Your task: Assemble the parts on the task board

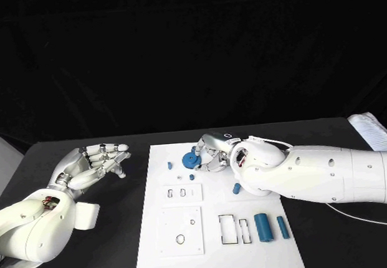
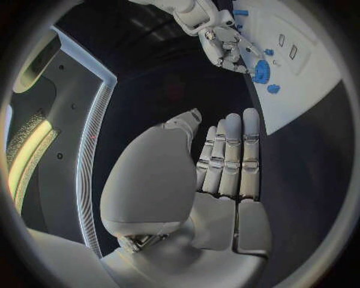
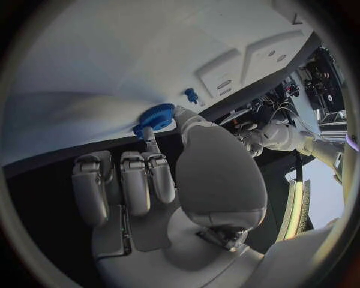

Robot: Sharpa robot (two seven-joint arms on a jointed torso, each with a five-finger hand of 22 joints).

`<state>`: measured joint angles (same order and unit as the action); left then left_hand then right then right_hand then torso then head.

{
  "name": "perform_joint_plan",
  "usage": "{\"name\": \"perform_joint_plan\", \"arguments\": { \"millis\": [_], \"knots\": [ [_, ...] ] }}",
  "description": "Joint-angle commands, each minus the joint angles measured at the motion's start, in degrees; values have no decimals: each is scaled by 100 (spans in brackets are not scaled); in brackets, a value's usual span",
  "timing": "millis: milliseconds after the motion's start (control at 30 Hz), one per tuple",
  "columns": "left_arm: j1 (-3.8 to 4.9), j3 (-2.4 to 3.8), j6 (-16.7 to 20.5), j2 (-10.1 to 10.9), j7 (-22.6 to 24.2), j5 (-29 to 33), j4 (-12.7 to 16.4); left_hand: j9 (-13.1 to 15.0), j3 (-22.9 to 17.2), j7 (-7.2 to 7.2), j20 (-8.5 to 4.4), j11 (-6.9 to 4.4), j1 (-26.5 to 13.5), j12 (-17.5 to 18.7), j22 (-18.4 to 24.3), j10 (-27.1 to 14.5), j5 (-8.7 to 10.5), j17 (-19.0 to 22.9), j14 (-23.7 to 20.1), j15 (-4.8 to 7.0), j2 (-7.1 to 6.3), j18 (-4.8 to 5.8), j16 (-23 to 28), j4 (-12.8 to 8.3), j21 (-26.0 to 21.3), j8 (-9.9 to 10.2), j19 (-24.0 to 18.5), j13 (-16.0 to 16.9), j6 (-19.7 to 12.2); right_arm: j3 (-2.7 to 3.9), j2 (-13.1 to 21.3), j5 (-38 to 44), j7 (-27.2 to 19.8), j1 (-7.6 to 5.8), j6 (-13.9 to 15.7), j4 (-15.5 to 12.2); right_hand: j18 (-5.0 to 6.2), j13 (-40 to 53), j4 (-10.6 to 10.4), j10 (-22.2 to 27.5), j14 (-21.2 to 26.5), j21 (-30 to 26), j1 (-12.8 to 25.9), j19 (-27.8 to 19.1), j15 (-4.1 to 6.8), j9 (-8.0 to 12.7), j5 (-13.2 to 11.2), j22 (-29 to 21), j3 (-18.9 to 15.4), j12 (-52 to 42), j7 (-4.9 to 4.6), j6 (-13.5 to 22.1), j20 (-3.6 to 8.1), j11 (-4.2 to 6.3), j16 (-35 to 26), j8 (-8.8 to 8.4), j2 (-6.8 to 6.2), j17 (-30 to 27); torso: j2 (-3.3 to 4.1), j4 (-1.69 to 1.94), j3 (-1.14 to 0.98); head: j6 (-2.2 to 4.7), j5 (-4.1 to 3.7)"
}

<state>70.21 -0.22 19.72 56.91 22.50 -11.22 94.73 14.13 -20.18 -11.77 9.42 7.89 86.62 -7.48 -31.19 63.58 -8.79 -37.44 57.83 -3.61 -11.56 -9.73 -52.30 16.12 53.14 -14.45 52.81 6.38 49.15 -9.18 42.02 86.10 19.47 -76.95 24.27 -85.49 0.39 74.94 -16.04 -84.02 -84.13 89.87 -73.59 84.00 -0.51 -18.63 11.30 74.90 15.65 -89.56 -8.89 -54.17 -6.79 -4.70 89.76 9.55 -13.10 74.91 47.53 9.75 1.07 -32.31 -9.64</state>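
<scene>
Touching the small blue gear-shaped plastic part [image 1: 191, 160] with thumb and a fingertip, my right silver many-fingered hand [image 1: 215, 152] sits over the far edge of the flat white task board [image 1: 168, 261], near its far left corner. My worry is the contact: from the right wrist view the part [image 3: 155, 116] looks touched only at its rim, so I judge that a small twist of the wrist could nudge it off the far edge onto the black tabletop [image 1: 95, 260]. Two little blue pegs [image 1: 170, 165] stand just beside it on the board, and a careless sweep could knock them. The dark blue cylinders [image 1: 263, 228] lie near the right edge, toward the near corner, well apart from the work. My left silver hand [image 1: 93, 162] hangs empty, fingers loosely apart, off the board's left edge; it is no help if the part slips.
</scene>
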Motion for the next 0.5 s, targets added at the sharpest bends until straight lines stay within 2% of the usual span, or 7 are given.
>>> {"name": "perform_joint_plan", "arguments": {
  "millis": [33, 267, 500],
  "knots": [
    [5, 3, -66, -3, 32, 17, 4, 10, -49, 8, -6, -6, -52, -5, -11, -32, 19, 10, -13, -21, 16, -79, 35, -5, 30, -23, -46, 8, -42, -2, 52, 68, -49, 12, -18, -77, -39, 1501, 3, -593, -587, 13, -48, 600, 18, -11, -8, 1510, -30, -38, 6, -58, 25, 43, 24, 36, 21, 1509, 0, -5, -3, 7, 11],
    [5, 3, -64, -5, 36, 17, -5, 10, -49, 8, -6, -6, -52, -5, -11, -32, 19, 10, -13, -21, 16, -79, 35, -5, 30, -23, -46, 8, -42, -1, 215, 207, 77, 14, 335, -134, -39, 1481, 3, -574, -587, 13, -62, 600, 26, -13, 14, 1510, -24, -18, 14, -73, 31, 52, 24, 45, 32, 1509, -4, -20, -4, 29, 5],
    [5, 3, -65, -36, 56, 17, -53, 12, -52, 8, -6, -5, -50, -5, -14, -35, 20, 11, -13, -21, 13, -79, 36, -8, 35, -23, -50, 8, -45, 12, 488, 128, -61, -10, 864, -213, -39, 1382, 23, -478, -570, 13, -120, 600, 31, 4, 36, 1510, -26, 86, 1, -4, 43, 47, 1, 7, -7, 1438, -16, -8, -5, 55, -39]
  ]
}}
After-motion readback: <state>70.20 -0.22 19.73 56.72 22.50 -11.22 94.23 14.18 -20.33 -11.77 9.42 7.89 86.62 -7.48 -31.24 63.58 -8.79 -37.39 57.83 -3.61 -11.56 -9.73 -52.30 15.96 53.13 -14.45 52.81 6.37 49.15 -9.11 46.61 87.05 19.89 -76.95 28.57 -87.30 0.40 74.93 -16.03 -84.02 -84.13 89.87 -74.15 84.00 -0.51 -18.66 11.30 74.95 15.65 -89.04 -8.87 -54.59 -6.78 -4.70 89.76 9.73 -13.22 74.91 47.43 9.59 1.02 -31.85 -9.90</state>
